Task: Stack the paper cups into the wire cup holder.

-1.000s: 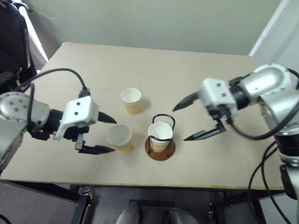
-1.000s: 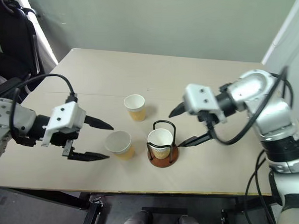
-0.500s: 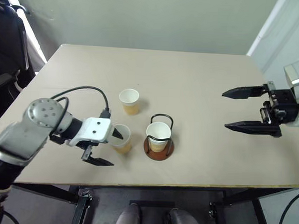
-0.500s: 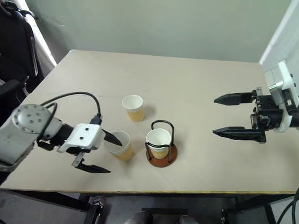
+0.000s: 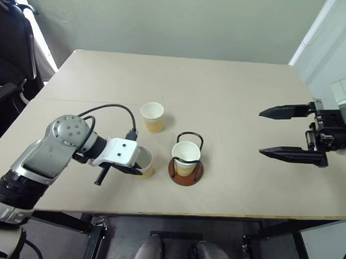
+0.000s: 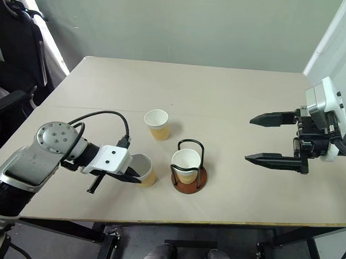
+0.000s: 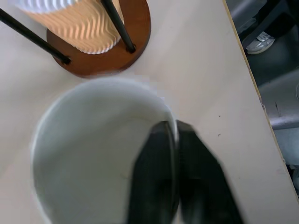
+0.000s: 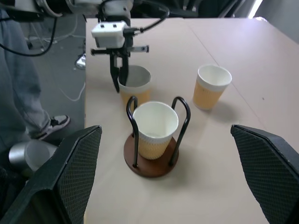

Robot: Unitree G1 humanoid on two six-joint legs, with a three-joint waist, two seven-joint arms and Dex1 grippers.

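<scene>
Beige bench [image 5: 220, 97]: near cup's [image 5: 145, 162] rim is pinched by left end effector [image 5: 134, 167]; holder [image 5: 186, 159], holding one cup, stands beside; right end effector [image 5: 288, 132] is held spread, empty.

At lower left of the frame, we see the left gripper [image 6: 137, 175] pinched on the rim of a paper cup [image 6: 143, 169] standing on the tan table [image 6: 232, 97]. Just right of it, the wire cup holder [image 6: 188, 177] carries a second cup [image 6: 184, 164] between its black loops. A third cup [image 6: 157, 124] stands above them, apart. At the right edge, the right gripper [image 6: 259, 139] hangs with fingers spread wide, empty.
</scene>
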